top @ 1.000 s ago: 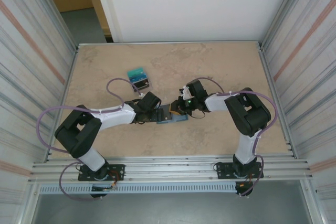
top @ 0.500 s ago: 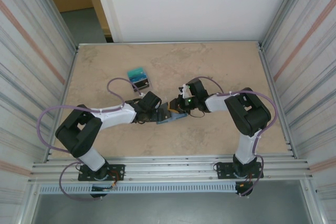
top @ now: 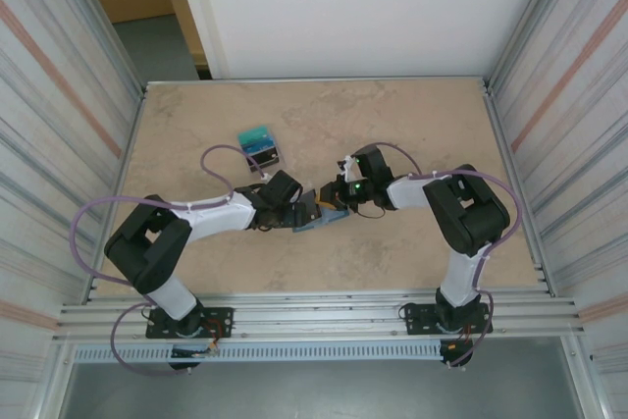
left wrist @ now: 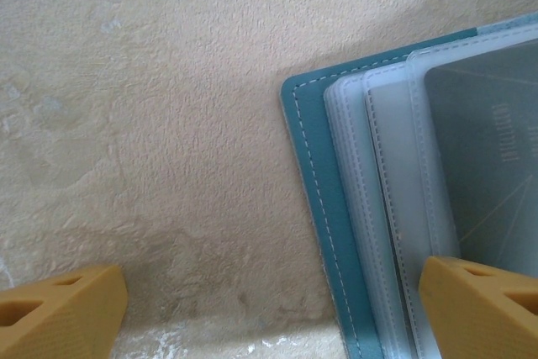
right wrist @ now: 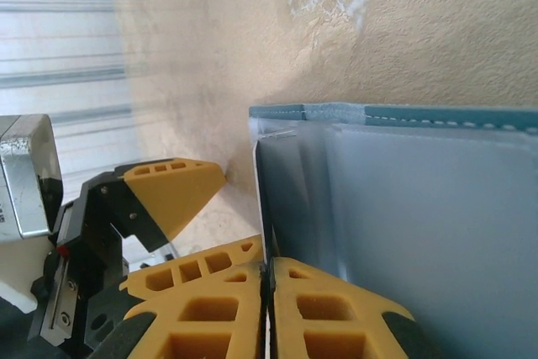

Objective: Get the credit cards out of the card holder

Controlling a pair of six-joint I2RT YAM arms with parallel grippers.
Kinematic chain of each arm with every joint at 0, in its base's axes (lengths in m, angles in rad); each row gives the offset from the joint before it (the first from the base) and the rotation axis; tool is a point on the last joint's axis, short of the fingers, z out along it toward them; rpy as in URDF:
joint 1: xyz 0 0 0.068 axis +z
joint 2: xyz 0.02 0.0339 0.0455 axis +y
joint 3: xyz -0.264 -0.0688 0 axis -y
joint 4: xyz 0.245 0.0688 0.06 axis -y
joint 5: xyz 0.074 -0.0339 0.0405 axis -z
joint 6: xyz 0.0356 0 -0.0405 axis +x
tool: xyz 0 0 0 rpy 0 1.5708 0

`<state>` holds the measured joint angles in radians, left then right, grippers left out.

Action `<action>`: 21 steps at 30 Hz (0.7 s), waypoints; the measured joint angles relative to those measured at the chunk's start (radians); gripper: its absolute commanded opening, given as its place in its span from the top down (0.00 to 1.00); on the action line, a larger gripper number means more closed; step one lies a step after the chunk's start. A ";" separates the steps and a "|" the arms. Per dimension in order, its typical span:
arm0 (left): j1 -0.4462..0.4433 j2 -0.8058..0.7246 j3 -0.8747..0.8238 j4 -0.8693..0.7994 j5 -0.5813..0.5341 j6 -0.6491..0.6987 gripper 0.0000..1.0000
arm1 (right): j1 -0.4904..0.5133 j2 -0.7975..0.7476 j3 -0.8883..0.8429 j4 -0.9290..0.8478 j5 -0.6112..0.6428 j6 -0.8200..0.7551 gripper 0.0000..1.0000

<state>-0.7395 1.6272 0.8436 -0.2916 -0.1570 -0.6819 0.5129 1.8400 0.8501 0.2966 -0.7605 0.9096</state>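
Obs: right fingers (right wrist: 336, 308) have drawn in over the last second and now sit pressed together, tip to tip. A thin pale edge at the end of the card holder (right wrist: 420, 233) runs straight into the seam between them. Cannot tell whether that edge is a card or the lip of a clear pocket.

Obs, top view: the card holder (top: 321, 217) lay flat on the bench (top: 392, 125) a second ago. Its end by the right fingers now looks tipped up. The right arm has edged slightly away from the left arm.

Obs: left fingers (left wrist: 59, 308) are spread wide, unchanged. One tip sits over bare bench, the other over the clear pockets. Contact with the pockets cannot be confirmed.

Location: card holder is at mid-bench between the two arms, open, clear pockets up. A dark card (left wrist: 487, 140) still sits in a pocket. A small pile of removed cards (top: 260, 145) lies well apart, toward the far left.

Judgement: the pinch looks freshly made, so a pull is likely next. Task is partly done, with at least one card left inside.

Risk: if the left fingers are not pinning the card holder, it may lift along with the card instead of releasing it.
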 measured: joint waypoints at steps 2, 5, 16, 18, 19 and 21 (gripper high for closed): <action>0.000 0.000 0.000 0.000 0.000 0.000 0.08 | -0.004 -0.008 -0.006 0.002 0.000 0.000 0.92; 0.000 0.000 0.000 0.000 0.000 0.000 0.08 | -0.013 -0.016 -0.011 -0.001 0.000 0.000 0.92; 0.000 0.000 0.000 0.000 0.000 -0.001 0.08 | -0.018 -0.042 -0.011 -0.074 0.014 -0.030 0.94; 0.000 0.000 0.000 0.000 0.000 0.000 0.08 | -0.020 -0.051 -0.008 -0.105 0.027 -0.048 0.94; 0.000 0.000 0.000 0.000 0.000 -0.001 0.08 | -0.022 -0.054 -0.005 -0.121 0.031 -0.056 0.94; 0.000 0.000 0.000 0.000 0.000 -0.001 0.08 | -0.024 -0.060 0.006 -0.158 0.039 -0.077 0.95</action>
<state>-0.7395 1.6272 0.8436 -0.2916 -0.1570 -0.6827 0.4885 1.7805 0.8566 0.1387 -0.7212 0.8330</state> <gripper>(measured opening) 0.915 0.064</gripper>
